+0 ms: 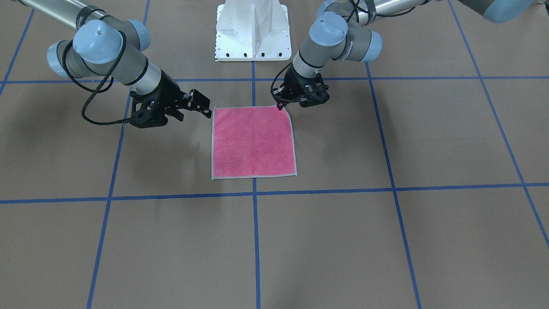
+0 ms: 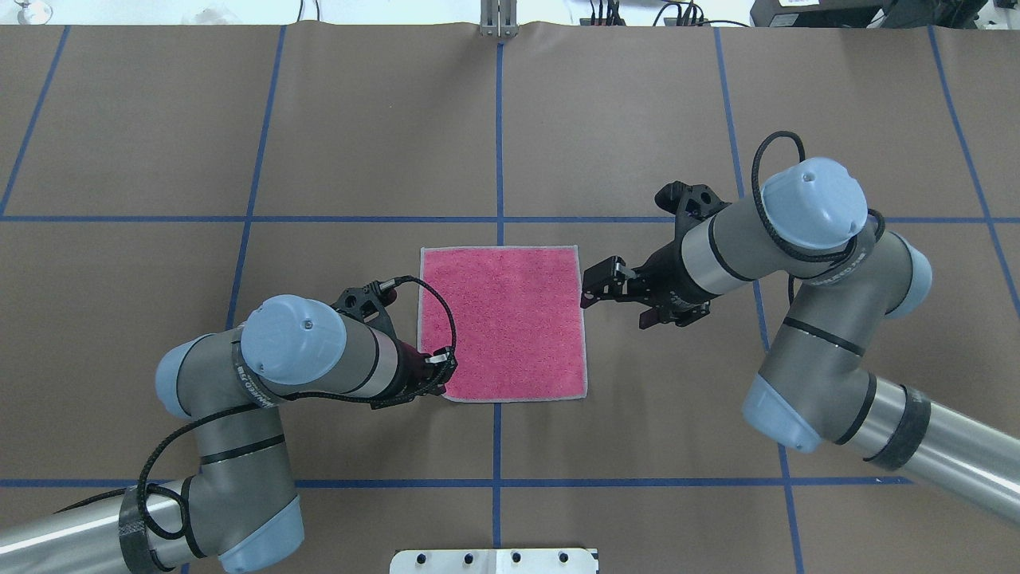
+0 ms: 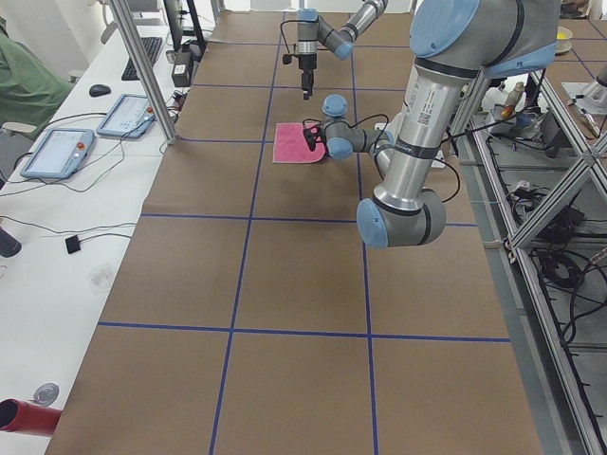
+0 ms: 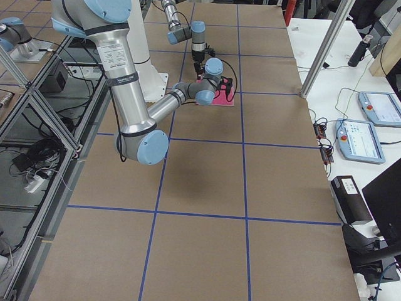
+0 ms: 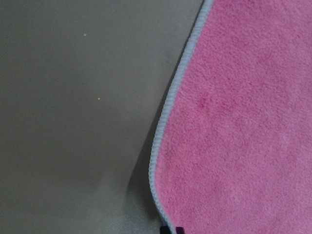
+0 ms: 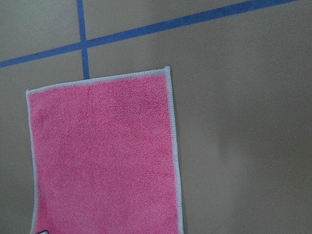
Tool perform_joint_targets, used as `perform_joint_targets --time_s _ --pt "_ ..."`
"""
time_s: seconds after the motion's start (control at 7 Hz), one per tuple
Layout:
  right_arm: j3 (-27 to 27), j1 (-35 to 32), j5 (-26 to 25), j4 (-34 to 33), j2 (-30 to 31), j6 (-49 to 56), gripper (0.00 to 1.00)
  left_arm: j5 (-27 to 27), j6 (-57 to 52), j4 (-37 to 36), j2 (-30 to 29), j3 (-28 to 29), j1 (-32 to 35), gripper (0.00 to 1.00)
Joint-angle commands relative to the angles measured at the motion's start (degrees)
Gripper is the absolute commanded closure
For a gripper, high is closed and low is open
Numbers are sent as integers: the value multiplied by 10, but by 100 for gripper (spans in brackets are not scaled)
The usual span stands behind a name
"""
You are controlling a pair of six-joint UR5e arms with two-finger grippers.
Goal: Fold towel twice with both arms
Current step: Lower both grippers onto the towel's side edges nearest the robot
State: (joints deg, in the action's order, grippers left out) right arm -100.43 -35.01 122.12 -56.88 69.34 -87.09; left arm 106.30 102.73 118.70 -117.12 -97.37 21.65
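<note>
Status: early, no fold made.

Towel (image 2: 502,319) lies flat and single-layered at the centre of the overhead view. Pink face is up and the pale border shows on all four sides. It rests on the brown worktop (image 2: 239,119), across the vertical blue tape line (image 2: 499,143).

Left pincer (image 1: 281,105) is down at one towel corner: the upper right corner in the front-facing view, the lower left in the overhead view (there the wrist hides the tips). The fingers look drawn together on the border. The left wrist view shows a shadow under the edge there, so I judge the corner is pinched and raised a touch. This is likely, not certain.

Right pincer (image 1: 197,110) is spread with nothing in it. It points at the towel's upper left corner in the front-facing view, just beside the cloth, with no contact that I can make out. The right wrist view looks down on the towel with a whole corner and bare worktop around it, so this pincer is probably above cloth level.

Done, by my reading: only the left arm is placed at the robot-side edge, with perhaps one corner gripped.

Left to do: the right-side grip, carrying that edge over for the first fold, a re-grip, then the second fold. Both folds remain.
</note>
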Motion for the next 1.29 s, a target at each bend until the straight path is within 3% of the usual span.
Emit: perform_joint_targets --time_s 0.0,0.43,1.14 --pt "1 55 -68 0 -10 -51 2 0 0 0 -1 1 1 100" --pt "9 89 -94 -2 -11 -59 2 0 0 0 -1 1 1 100" --pt "34 95 -93 -4 -16 -56 9 0 0 0 -1 1 1 100"
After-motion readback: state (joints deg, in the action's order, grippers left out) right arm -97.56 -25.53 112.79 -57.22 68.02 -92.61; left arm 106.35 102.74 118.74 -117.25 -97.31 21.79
